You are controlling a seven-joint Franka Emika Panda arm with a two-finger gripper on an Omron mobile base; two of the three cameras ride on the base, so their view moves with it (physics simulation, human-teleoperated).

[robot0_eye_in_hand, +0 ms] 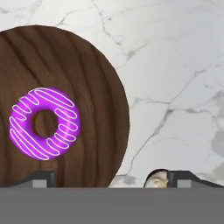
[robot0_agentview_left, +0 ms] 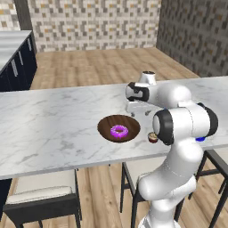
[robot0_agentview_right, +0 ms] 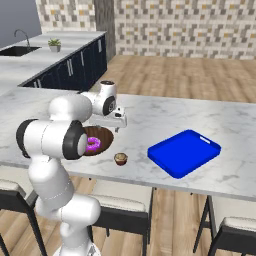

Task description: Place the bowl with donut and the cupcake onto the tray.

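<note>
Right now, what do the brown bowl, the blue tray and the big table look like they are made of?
The bowl looks like dark wood: wavy grain lines run across it, with a dull finish. The tray looks like smooth plastic, being one even bright blue, though painted metal is possible. The table looks like polished marble or stone: white with grey veins.

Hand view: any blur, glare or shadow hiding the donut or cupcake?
Hand view: sharp, flat render light, no glare; donut crisp in the bowl, cupcake cut off at the bottom edge. Right base view: no visible shadow under the tray, the arm covers part of the bowl. Left base view: the cupcake is in view right beside the arm.
</note>
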